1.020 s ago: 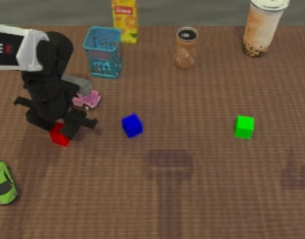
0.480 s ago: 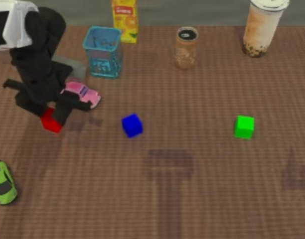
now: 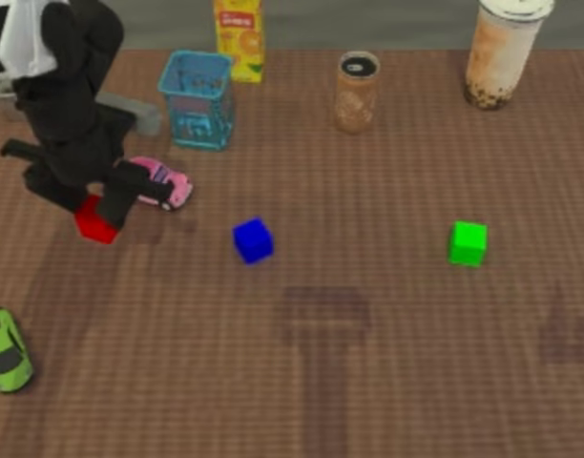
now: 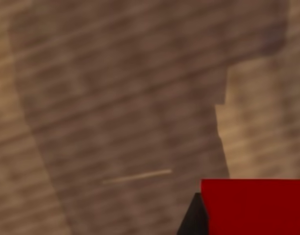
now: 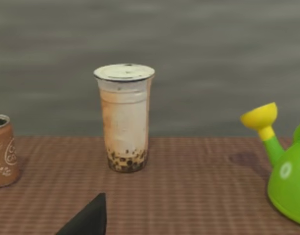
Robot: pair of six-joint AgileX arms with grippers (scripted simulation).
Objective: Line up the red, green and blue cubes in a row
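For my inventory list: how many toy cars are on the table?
2. The pink toy car lies beside the left tool, partly under the arm. The lime-green toy car lies at the table's left edge. None appears hidden.

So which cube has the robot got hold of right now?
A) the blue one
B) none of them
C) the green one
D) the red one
D: the left tool is closed on the red cube, while the blue cube and green cube sit alone on the table.
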